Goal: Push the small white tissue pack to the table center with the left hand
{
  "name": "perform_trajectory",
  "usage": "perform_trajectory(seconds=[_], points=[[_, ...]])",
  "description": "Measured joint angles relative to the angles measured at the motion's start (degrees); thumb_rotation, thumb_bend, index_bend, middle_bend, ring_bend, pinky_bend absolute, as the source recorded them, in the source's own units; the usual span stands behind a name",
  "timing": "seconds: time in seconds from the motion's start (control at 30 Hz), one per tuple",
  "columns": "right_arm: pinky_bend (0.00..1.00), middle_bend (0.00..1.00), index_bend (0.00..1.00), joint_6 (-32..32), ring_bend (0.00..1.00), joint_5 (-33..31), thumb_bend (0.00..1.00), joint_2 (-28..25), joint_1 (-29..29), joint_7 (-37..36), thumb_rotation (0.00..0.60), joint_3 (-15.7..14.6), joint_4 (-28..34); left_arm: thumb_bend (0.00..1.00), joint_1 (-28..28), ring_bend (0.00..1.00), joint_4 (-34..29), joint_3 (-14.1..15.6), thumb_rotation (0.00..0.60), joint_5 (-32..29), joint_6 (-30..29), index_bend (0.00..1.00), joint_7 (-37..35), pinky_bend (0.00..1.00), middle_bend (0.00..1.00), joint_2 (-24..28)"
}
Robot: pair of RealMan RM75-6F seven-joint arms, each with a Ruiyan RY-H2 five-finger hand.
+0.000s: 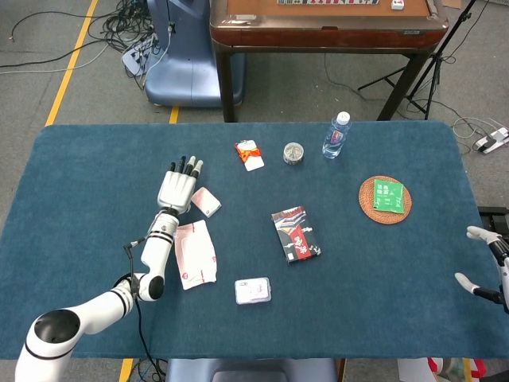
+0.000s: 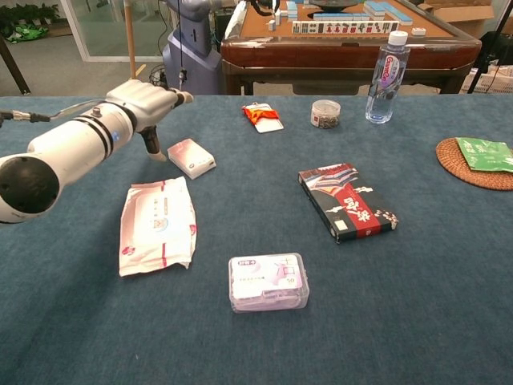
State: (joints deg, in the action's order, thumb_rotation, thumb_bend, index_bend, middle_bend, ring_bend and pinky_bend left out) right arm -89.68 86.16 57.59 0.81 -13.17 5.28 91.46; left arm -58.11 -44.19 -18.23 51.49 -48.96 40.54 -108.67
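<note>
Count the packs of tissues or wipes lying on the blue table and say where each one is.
2. The small white tissue pack lies just right of the left hand. The larger wipes pack lies flat nearer the front edge, below the forearm. None seem hidden.

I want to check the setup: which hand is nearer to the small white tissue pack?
Left. The left hand is just beside the small white tissue pack, on its left side. The right hand is far away at the table's right edge.
</note>
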Motion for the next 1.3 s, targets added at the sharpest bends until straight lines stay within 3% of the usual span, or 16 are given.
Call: perform_trajectory(seconds=[0.53,0.77,0.9,1.03,1.1,1.2,1.3], points=[[0.27,0.31,0.24,-0.3,0.26,0.4,0.06,-0.1,-0.2,-0.3,0.600,-0.1,0.0,0.04,-3.3,0.00,3.0,-1.2,0.600,0.8,0.1,0.04,-0.6,0.15,0.00,-4.1],[0.27,0.31,0.24,-0.4,0.26,1.1,0.06,-0.3,-0.3,-0.5,0.600,-0.4,0.1,0.04,-2.4,0.00,-0.4,-1.1,0.600,1.1,-2.0,0.04,0.4,0.16,0.00,-2.7],[0.27,0.31,0.24,-0.9,0.26,1.7,0.06,-0.3,-0.4,-0.5,0.600,-0.6,0.3,0.04,-0.6,0.07,-6.2,-1.0,0.600,1.7,-5.1,0.07,0.3,0.36,0.00,-0.1],[0.27,0.31,0.24,-1.2,0.26,2.5,0.06,-0.2,-0.5,0.2,0.600,-0.9,0.5,0.04,1.8,0.32,-13.9,-0.6,0.600,1.9,-8.2,0.11,0.5,0.59,0.02,3.9],[0.27,0.31,0.24,-1.3,0.26,2.8,0.06,-0.1,-0.5,0.7,0.600,-1.1,0.6,0.04,3.0,0.46,-18.7,-0.3,0.600,1.3,-8.5,0.13,1.4,0.70,0.16,6.6],[0.27,0.31,0.24,-1.4,0.26,3.2,0.06,0.1,-0.5,1.5,0.600,-1.3,0.8,0.04,4.8,0.74,-25.8,-0.1,0.600,-0.1,-9.6,0.17,3.0,0.93,0.60,10.8],[0.27,0.31,0.24,-1.4,0.26,3.5,0.06,0.3,-0.4,2.3,0.600,-1.4,1.0,0.04,6.5,0.93,-32.3,0.1,0.600,-2.1,-10.8,0.23,4.5,1.00,0.85,15.0]])
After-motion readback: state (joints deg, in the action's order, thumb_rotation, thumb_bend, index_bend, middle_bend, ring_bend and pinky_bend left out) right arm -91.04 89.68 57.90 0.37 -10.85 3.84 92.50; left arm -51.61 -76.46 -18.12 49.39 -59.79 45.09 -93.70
